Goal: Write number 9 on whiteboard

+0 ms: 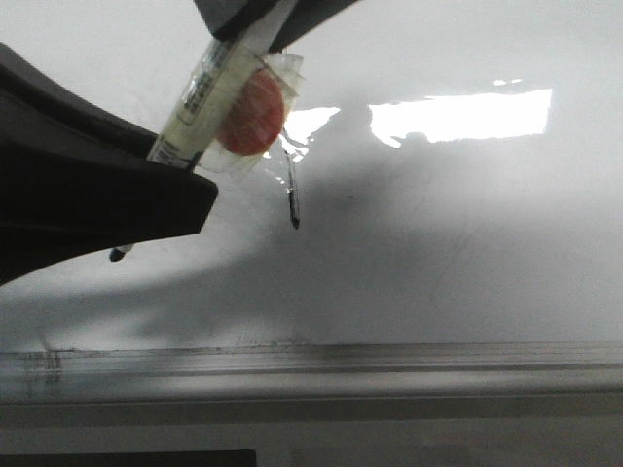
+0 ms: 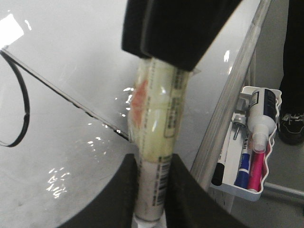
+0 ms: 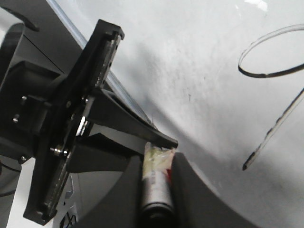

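The whiteboard [image 1: 467, 253] fills the front view. On it is the number 9: only its black stem [image 1: 294, 209] shows there, and the loop is hidden behind the marker. The right wrist view shows the stem and most of the loop of the number 9 [image 3: 275, 127], and the left wrist view shows part of its loop [image 2: 27, 102]. A tape-wrapped marker [image 1: 209, 92] with a red patch is held at both ends. My left gripper [image 1: 180, 165] is shut on its lower end [image 2: 152, 190]. My right gripper [image 1: 258, 24] is shut on its upper end [image 3: 154, 185].
A grey metal rail [image 1: 389, 360] runs along the board's near edge. A white tray [image 2: 232, 189] hangs beside the rail [image 2: 228, 104] with black, blue and pink markers and a white bottle [image 2: 262, 114]. A bright glare patch [image 1: 467, 115] lies on the board.
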